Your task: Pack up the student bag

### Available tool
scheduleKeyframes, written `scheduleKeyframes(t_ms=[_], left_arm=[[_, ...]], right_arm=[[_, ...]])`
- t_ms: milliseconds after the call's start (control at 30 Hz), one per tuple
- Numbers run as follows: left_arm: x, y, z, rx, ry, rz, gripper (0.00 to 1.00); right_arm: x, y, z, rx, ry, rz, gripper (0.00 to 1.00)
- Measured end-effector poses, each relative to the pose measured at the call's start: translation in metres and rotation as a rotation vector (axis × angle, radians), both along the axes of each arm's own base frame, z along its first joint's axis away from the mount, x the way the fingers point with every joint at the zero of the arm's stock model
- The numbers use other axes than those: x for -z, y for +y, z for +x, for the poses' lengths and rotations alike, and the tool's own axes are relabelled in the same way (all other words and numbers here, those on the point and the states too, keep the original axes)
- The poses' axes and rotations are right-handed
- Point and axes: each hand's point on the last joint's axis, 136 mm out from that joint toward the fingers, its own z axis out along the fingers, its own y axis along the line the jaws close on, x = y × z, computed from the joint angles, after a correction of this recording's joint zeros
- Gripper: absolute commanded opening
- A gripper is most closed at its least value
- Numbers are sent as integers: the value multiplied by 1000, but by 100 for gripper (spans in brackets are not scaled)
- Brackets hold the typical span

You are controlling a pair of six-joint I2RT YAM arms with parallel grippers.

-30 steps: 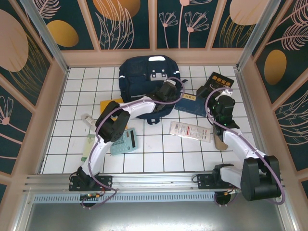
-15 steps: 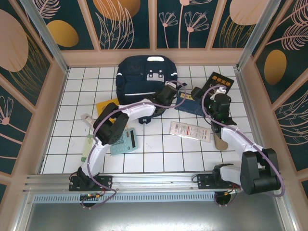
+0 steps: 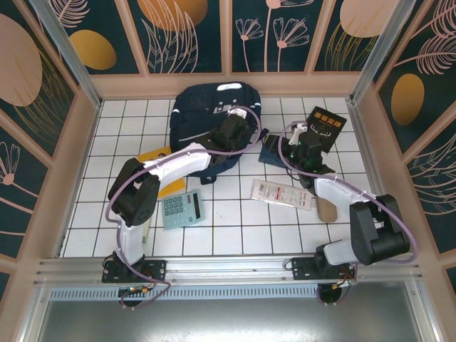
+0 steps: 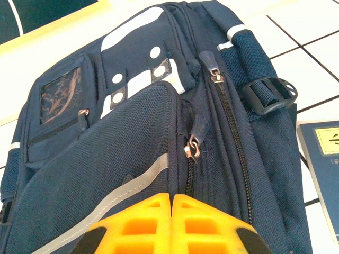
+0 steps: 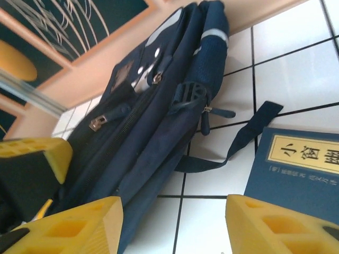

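The white tiled table (image 3: 235, 228) carries the student bag (image 3: 206, 117) at its far middle, lying on its back against the rear wall with its front pocket facing up. The left arm reaches across the bag, and the left gripper (image 4: 171, 197) rests on the front pocket just below a zip pull (image 4: 192, 148), its yellow fingers pressed tight together. Whether a fold of fabric is pinched between them I cannot tell.

The right gripper (image 5: 175, 211) hangs well above the table beside the bag's right flank with its jaws apart and nothing between them. One finger is next to the bag's side and the other is above the edge of a blue book (image 5: 302, 169) that lies just right of the bag. A loose strap trails from the bag to that book. A black book (image 3: 325, 122) sits further right, a white packet (image 3: 283, 193) lies nearer the arms, and a calculator (image 3: 181, 209) lies near the left arm.
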Motion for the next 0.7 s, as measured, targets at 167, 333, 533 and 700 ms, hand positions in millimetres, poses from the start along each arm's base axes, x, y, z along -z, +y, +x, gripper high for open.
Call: scheduleKeyframes(t_ms=[167,333,533,700], left_arm=[[0,6,-7,3,9,5,0],[-9,8,-11,10,9,-2,0],[-30,12,-19,22,-5,-27,0],[-43,18,-27,34,-15,-47,0]], right_arm=[[10,9,7,-32,-55,-40,53],[40,13,17,-65,-43,-102,52],[66,25,27,-167,-29,-137,45],[57,28,42,-219,-83,-149,48]])
